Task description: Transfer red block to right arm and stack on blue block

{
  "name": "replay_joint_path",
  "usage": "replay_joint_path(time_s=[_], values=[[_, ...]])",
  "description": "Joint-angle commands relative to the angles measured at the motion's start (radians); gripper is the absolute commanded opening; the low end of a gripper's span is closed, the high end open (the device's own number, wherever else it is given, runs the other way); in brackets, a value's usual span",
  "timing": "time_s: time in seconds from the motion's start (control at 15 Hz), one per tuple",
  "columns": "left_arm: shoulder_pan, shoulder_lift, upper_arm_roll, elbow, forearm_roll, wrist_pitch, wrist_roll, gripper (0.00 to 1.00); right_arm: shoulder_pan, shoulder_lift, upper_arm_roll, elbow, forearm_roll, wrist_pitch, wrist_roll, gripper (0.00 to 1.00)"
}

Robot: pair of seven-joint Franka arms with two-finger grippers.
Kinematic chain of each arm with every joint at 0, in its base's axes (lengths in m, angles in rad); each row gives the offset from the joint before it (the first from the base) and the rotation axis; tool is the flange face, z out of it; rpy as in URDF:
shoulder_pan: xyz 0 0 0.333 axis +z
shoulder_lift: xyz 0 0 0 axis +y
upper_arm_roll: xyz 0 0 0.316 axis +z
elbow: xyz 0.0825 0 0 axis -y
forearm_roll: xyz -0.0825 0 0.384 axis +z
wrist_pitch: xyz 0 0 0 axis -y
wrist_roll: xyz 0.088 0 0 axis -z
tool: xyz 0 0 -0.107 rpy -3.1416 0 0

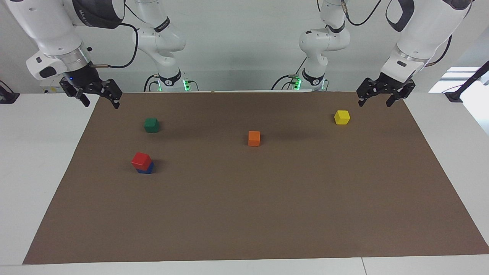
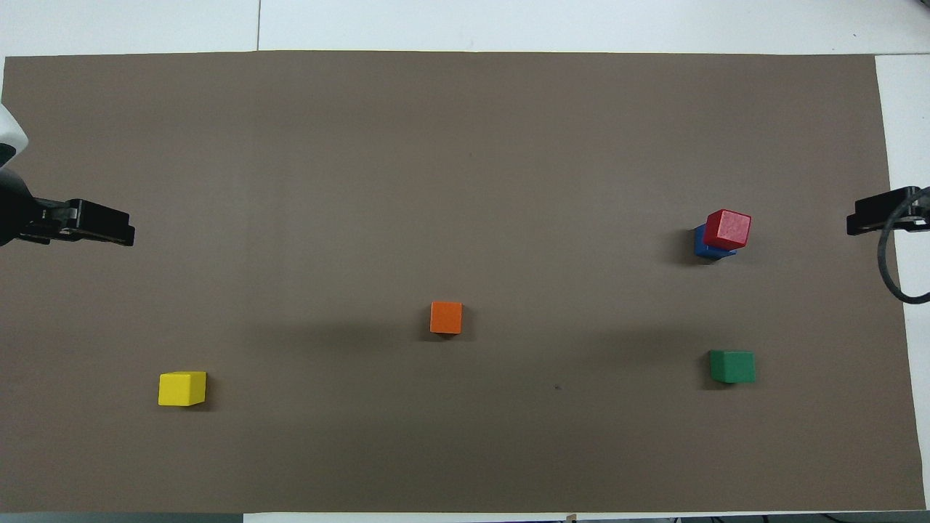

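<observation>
Sitting on the blue block (image 1: 146,170) at the facing view's lower left, the red block (image 1: 141,160) looks stacked, slightly askew. Right gripper (image 1: 98,98) and left gripper (image 1: 376,98) hang spread and empty at the upper corners; nothing seems left.

red block (image 1: 141,160) glossy red, on deep-blue blue block (image 1: 146,169). other cubes plain — dark green cube (image 1: 151,125), orange cube (image 1: 254,138), yellow cube (image 1: 342,117). mat (image 1: 267,214) flat brown, surface (image 1: 34,152) white. claws black — right claw (image 1: 98,100), left claw (image 1: 376,102); arms white.
</observation>
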State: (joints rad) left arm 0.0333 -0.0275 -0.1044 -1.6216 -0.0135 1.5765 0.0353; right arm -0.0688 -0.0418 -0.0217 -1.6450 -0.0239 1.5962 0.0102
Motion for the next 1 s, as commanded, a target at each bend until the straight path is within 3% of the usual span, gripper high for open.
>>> replay_joint_path(time_s=[0.0,0.93], values=[[0.004,-0.031,0.003,-0.035,-0.011,0.011,0.006,1.0,-0.019,0.005,0.014,0.005,0.002,-0.007,-0.015,1.0],[0.004,-0.031,0.003,-0.035,-0.011,0.011,0.006,1.0,-0.019,0.002,0.016,0.004,0.007,-0.048,-0.015,1.0]])
